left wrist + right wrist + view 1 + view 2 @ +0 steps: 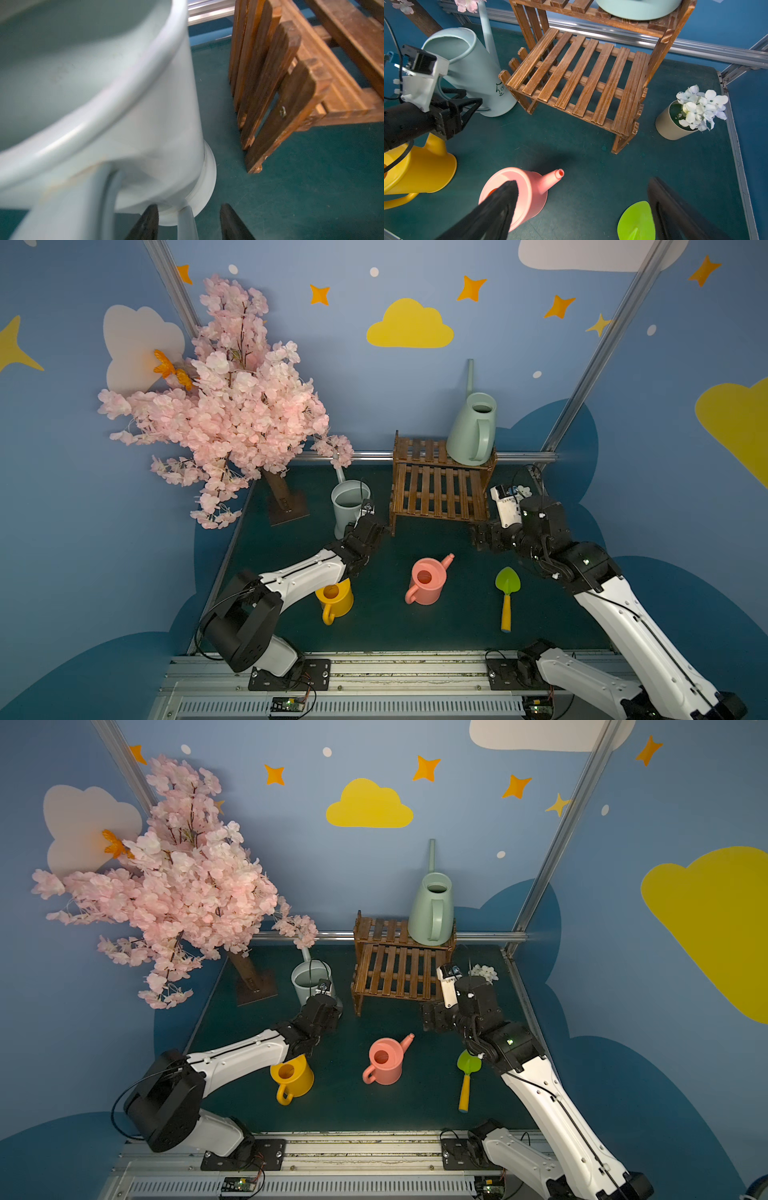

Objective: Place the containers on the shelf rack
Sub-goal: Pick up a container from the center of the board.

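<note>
The pale blue-grey can [349,502] [309,979] stands on the mat left of the shelf rack [440,493] [395,973]. My left gripper [365,522] [189,205] is at its side. The jaws sit either side of the can's thin handle [187,224], with gaps showing, so it is open. The mint-green can [471,431] stands on the rack's upper tier; the lower tier [581,79] is bare. The yellow can [336,597] and the pink can [428,580] stand near the front. My right gripper [478,537] [583,181] hovers open above the mat, holding nothing.
A green-and-yellow trowel [507,593] lies right of the pink can. A cream pot with white flowers [675,122] stands right of the rack near the mat's edge. A pink blossom tree [232,406] on a brown base [286,506] fills the back left.
</note>
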